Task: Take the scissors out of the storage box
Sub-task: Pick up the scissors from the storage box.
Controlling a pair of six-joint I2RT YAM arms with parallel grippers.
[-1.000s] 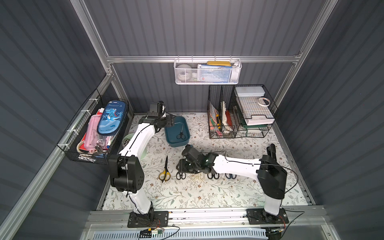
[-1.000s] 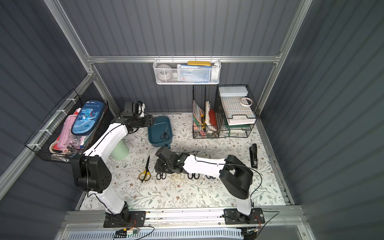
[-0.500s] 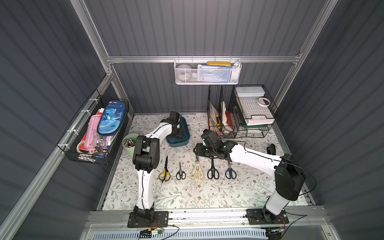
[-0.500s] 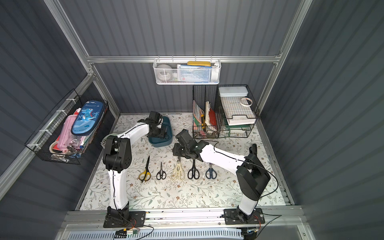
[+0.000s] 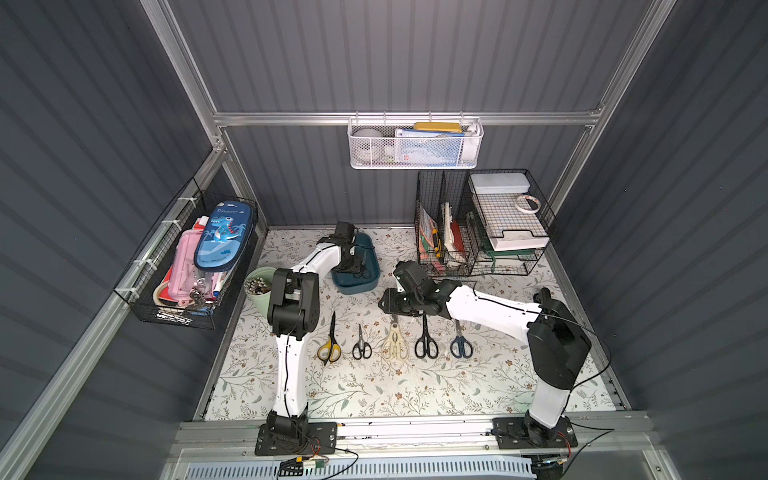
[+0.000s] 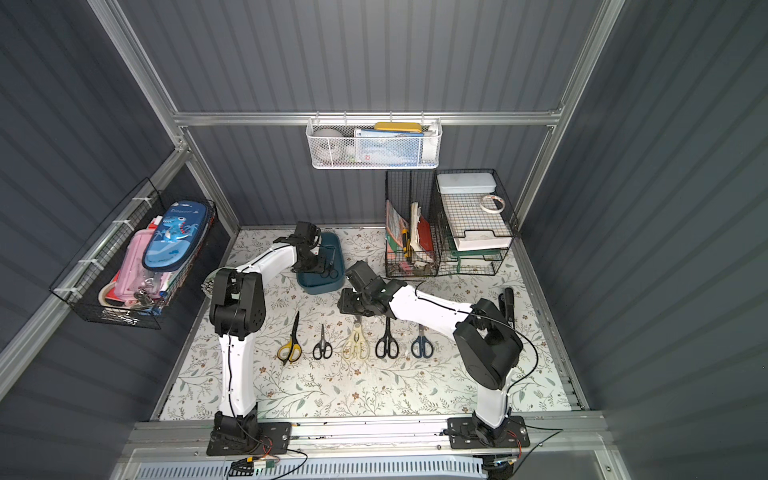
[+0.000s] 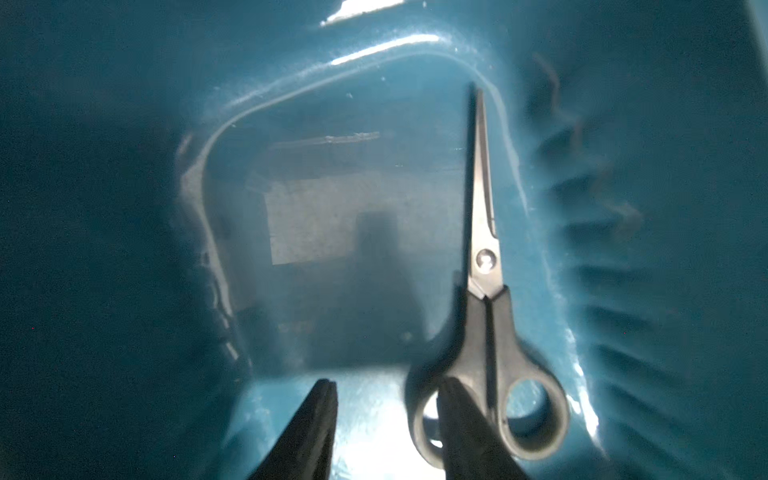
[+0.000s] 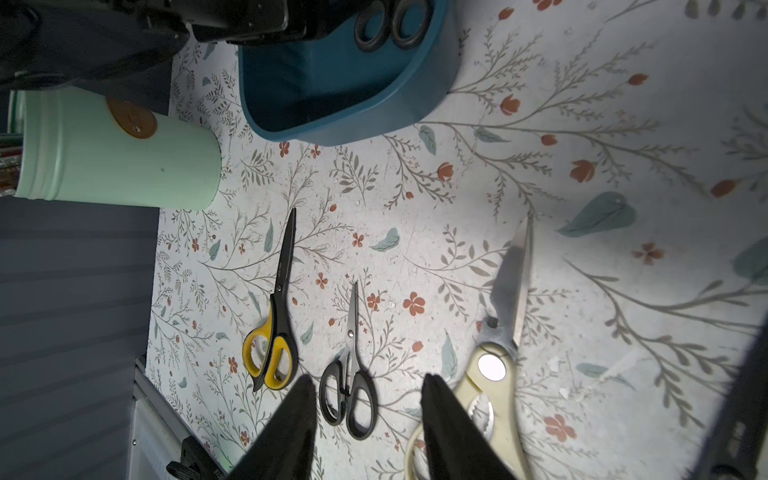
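Note:
The teal storage box (image 5: 371, 277) (image 6: 318, 286) (image 8: 345, 104) stands at the back left of the mat. One pair of scissors (image 7: 486, 332) (image 5: 365, 273) (image 8: 390, 25) with dark handles lies inside it, along a wall. My left gripper (image 7: 388, 386) (image 5: 353, 266) is down in the box, open, bare floor between its fingers. One fingertip (image 7: 451, 390) overlaps a handle ring. Several scissors lie in a row on the mat, from yellow (image 5: 329, 349) (image 8: 272, 332) to blue (image 5: 461, 345). My right gripper (image 8: 368, 382) (image 5: 388, 301) hovers open above the row's blades.
A pale green cup (image 5: 259, 289) (image 8: 116, 162) stands left of the box. Black wire baskets (image 5: 482, 232) fill the back right corner. A wire basket (image 5: 191, 266) hangs on the left wall and a white mesh one (image 5: 415, 143) on the back wall. A black tool (image 6: 508, 303) lies far right.
My left gripper has come down into the box and its jaws have narrowed. My right gripper has drawn back from the scissors' handles towards their blades.

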